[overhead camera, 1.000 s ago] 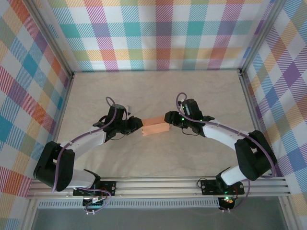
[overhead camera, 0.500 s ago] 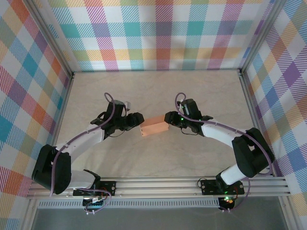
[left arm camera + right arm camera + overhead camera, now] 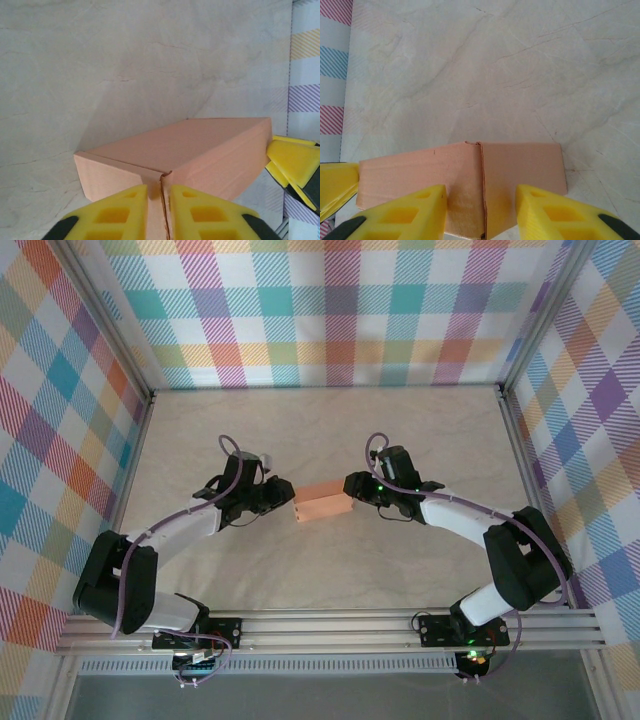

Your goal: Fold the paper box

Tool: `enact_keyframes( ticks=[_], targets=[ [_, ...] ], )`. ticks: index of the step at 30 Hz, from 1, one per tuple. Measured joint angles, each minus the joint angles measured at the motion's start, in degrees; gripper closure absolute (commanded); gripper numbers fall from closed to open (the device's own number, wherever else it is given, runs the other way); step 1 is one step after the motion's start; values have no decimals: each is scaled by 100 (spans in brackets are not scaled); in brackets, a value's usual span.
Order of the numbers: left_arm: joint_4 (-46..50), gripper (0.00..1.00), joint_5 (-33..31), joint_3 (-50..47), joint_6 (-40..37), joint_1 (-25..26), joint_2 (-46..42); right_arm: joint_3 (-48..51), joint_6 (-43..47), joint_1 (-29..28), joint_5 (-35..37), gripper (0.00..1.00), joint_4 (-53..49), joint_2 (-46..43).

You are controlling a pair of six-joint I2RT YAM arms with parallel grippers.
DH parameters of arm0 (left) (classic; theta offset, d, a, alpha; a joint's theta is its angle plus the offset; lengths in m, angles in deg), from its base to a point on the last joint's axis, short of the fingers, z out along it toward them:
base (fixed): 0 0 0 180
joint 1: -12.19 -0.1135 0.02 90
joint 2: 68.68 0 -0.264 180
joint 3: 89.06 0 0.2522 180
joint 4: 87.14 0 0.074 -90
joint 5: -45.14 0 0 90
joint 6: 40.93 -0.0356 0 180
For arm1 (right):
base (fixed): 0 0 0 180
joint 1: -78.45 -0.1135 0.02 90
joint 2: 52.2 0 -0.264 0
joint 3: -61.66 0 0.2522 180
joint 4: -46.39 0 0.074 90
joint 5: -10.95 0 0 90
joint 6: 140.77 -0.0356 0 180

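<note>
The paper box is a closed salmon-orange card box lying on the table between both arms. My left gripper is at its left end. In the left wrist view the yellow fingers stand almost together, and my left gripper is shut on the corner seam of the paper box. My right gripper is at the box's right end. There the jaws of my right gripper stand wider and press on the two faces of the box either side of a corner seam.
The table top is pale marbled beige. Plaid walls close the back and both sides. An aluminium rail with the arm bases runs along the near edge. The other arm's yellow finger touches the box's far end.
My left gripper opened, backed a little from the box, then came back and closed on its left corner. The right jaws narrowed slightly. The box hardly moved.
</note>
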Motion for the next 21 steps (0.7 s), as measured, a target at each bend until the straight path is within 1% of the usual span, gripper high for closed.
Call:
enact_keyframes(
  ticks=[1,3,4,5,8,10,11,12,13,15,16,17,21],
  targets=[
    [-74,94,17,-35,-11,-11,0,0,0,2,17,62,0,0],
    [-245,99,44,-116,-35,-17,-2,0,0,9,24,63,4,0],
    [-334,100,61,-164,-39,-15,-7,0,0,11,24,65,4,-4],
    [-433,100,81,-219,-48,-17,-4,0,2,17,22,67,4,-4],
    [-710,100,125,-376,-42,-24,20,0,13,17,26,76,13,-17],
    [-828,99,149,-433,-44,-33,31,0,22,24,44,78,17,-26],
    [-841,96,146,-433,-44,-33,31,0,33,26,44,78,17,-28],
    [-837,87,146,-428,-50,-33,28,0,39,26,44,76,17,-28],
    [-811,78,142,-409,-52,-33,13,-4,39,26,44,69,11,-28],
    [-634,67,74,-323,-85,-33,7,-26,61,26,52,55,-44,-28],
    [-533,62,26,-295,-85,-33,7,-44,72,26,72,51,-101,-28],
    [-435,58,-9,-262,-90,-33,4,-48,107,26,85,49,-153,-28],
    [-13,36,-254,-118,-175,-31,-22,-96,192,26,179,40,-393,-87]
  ],
)
